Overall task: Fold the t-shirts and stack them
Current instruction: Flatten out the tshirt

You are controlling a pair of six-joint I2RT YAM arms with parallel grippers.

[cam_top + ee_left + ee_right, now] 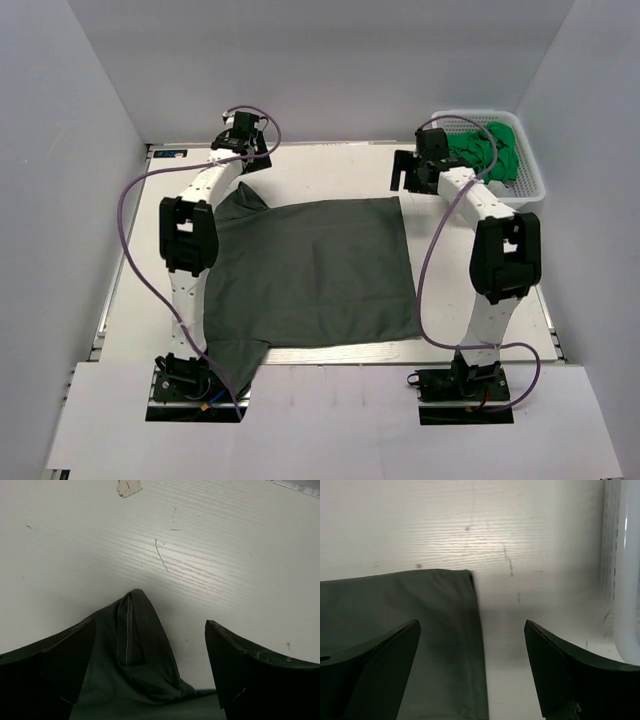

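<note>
The dark charcoal grey t-shirt (pixel 310 270) lies spread flat on the white table, neck side left, hem right. My left gripper (pixel 243 160) is open over its far left sleeve; in the left wrist view the sleeve tip (pixel 132 645) lies bunched between the open fingers (pixel 150 630). My right gripper (pixel 408 172) is open over the shirt's far right corner; in the right wrist view that hem corner (pixel 455 630) lies under the gap between the open fingers (pixel 472 630). Green t-shirts (pixel 487 150) lie crumpled in the basket.
The white lattice basket (pixel 525 190) stands at the far right corner of the table; its wall (pixel 622 580) shows close to the right of my right gripper. Grey walls enclose the table on three sides. Purple cables loop from both arms.
</note>
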